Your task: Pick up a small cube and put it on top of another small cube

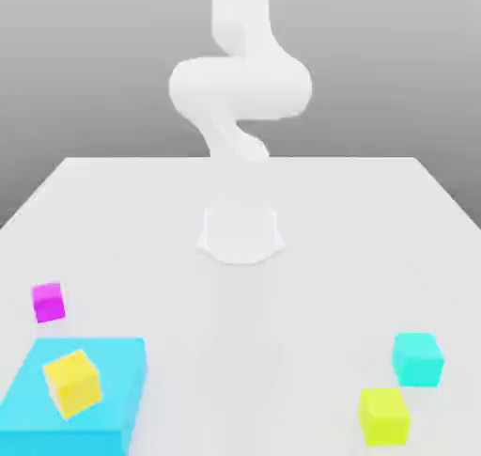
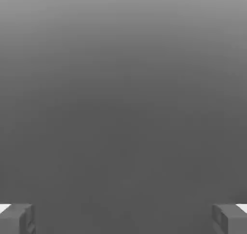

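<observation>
Four small cubes: we count them on and around the blue block [image 1: 124, 374], going from the exterior view's left to its right.
Magenta cube [image 1: 49, 302]: we see it behind the blue block, near it but apart, on the white table [image 1: 244, 351] and turned slightly askew.
Golden-yellow cube [image 1: 72, 384]: we find this one on top of the blue block, turned at an angle to the block's edges.
Blue block: low, broad and flat-topped — far larger than any of the cubes, and our landmark for the rest.
White arm [image 1: 241, 87]: we see its base beyond the blue block and toward the exterior view's right, with the links rising above it.
Gripper [image 2: 123, 218]: in the hand view we see the two fingers [image 2: 26, 219] spread wide, nothing between them.
Lime cube [image 1: 383, 416]: our task's cube sits on the table, well apart from the blue block on the exterior view's right.
Cyan cube [image 1: 418, 360]: we place it on the table too, farther right of the blue block than the lime cube and a little behind it — close together, though we cannot tell whether they touch.
</observation>
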